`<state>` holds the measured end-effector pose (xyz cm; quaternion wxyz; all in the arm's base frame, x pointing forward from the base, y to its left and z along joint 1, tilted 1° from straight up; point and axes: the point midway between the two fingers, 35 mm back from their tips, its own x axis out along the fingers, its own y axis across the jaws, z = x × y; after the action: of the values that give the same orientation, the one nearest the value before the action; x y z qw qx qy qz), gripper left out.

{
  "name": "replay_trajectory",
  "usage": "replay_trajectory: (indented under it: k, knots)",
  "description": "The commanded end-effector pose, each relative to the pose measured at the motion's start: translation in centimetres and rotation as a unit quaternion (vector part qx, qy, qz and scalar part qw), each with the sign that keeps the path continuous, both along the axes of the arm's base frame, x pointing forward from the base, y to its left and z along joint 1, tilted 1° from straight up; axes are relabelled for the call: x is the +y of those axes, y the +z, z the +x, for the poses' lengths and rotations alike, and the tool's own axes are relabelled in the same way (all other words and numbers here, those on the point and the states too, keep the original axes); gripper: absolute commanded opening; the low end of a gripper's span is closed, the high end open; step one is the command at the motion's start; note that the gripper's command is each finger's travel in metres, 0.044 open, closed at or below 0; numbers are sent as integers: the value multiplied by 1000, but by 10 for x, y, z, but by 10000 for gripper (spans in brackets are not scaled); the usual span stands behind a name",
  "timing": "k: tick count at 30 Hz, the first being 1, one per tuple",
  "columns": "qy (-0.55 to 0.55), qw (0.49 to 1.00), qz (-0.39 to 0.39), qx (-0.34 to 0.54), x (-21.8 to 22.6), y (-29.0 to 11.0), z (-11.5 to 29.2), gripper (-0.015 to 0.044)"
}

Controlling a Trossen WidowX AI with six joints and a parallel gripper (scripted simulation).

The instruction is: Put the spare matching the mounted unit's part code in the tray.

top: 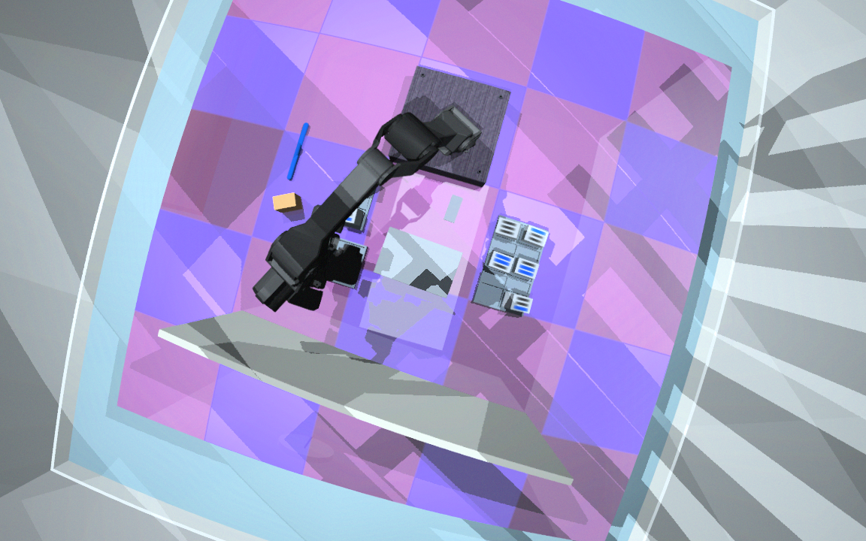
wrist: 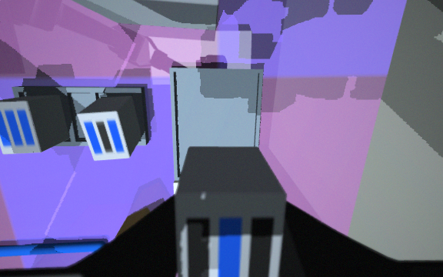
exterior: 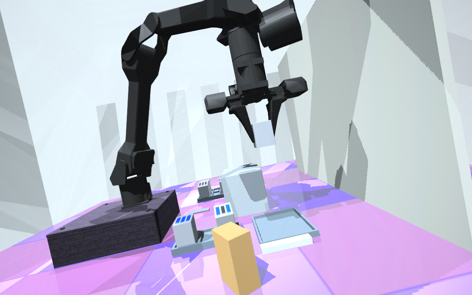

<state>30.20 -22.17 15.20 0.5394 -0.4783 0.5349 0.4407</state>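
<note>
My gripper (exterior: 263, 142) (top: 337, 266) is shut on a small grey spare (exterior: 263, 134) (wrist: 231, 215). The spare's face shows a dark, a blue and a dark bar. It hangs high above the floor. The shallow grey tray (exterior: 280, 225) (wrist: 214, 123) lies empty below and just ahead of it in the wrist view. In the top view the arm hides the tray. The mounted unit, a large pale box (top: 420, 262) (exterior: 245, 190), stands beside the tray. Its back is not in view.
A small rack holds two spares (exterior: 183, 229) (exterior: 224, 214) (wrist: 14, 125) (wrist: 106, 132) near the tray. A larger rack (top: 513, 256) holds several spares. An orange block (top: 285, 201) (exterior: 236, 262), a blue pen (top: 298, 151) (wrist: 46, 248) and a tall grey wall panel (top: 368, 390) (exterior: 377, 128) stand around.
</note>
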Motion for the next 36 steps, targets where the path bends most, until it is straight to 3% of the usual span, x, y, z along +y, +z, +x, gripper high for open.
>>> replay_trajectory:
  k: [1, 36]
  knots:
    - [8, 1000, 0, -1, -5, 1, -2, 0]
    - [8, 1000, -1, -1, -9, -31, 4, 0]
